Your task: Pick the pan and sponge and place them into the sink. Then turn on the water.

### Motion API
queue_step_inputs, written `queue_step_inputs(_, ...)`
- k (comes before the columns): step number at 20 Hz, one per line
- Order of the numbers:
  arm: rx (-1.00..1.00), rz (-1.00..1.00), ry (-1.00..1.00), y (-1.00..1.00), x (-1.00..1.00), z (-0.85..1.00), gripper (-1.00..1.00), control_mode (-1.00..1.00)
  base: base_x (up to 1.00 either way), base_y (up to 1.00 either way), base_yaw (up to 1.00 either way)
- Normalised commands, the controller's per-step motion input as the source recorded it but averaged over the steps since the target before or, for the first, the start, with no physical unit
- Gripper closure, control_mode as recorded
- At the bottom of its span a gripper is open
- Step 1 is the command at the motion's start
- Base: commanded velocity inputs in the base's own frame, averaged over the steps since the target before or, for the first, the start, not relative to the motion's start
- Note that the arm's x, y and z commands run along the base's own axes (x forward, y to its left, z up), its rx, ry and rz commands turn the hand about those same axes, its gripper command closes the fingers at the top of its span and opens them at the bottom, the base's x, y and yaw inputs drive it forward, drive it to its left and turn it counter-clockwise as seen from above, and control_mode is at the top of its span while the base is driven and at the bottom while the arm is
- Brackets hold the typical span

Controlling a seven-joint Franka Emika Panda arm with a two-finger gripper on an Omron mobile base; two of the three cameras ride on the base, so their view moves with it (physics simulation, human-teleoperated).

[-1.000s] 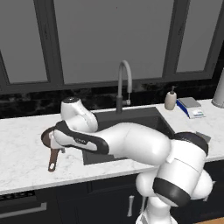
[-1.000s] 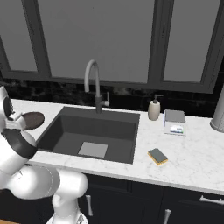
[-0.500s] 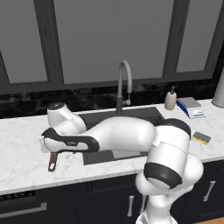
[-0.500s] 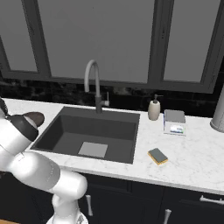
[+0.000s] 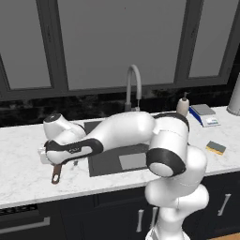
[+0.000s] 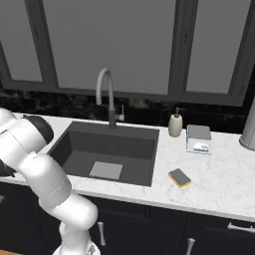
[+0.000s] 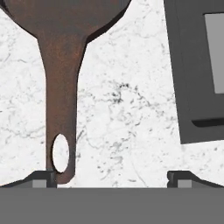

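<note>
The white marble surface (image 5: 28,173) ran from the left edge to the sink (image 5: 123,161), with bare room left of and near the pan handle. The arm reached far left and low across the sink's near-left corner, the hand (image 5: 49,154) pointing down over the surface just left of the sink. In the hand view the fingers (image 7: 43,178) stood wide apart. The pan (image 7: 65,26) lay on the surface, bowl far, handle toward the near edge. The handle's loop end sat just beside the left fingertip, in the gap between the fingers. The sink edge (image 7: 192,87) was right of the hand. The sponge (image 6: 179,178) lay on the surface right of the sink, well apart from the hand, near the soap bottle (image 6: 175,124) and a flat box (image 6: 199,139). The faucet (image 6: 106,97) stood behind the sink.
</note>
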Motion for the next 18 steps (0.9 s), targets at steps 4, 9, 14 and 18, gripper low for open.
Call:
queue_step_inputs(4, -0.01, -0.07, -0.07, 0.06, 0.22, -0.28, -1.0, -1.0, 0.0, 0.0, 0.0)
queue_step_inputs(9, -0.02, -0.07, -0.04, 0.19, 0.24, -0.18, -1.0, -1.0, 0.0, 0.0, 0.0)
queue_step_inputs(14, -0.04, -0.06, -0.01, 0.29, 0.29, -0.18, -1.0, -1.0, 0.0, 0.0, 0.0)
queue_step_inputs(18, -0.04, -0.06, -0.04, 0.36, 0.29, -0.06, -1.0, -1.0, 0.0, 0.0, 0.0)
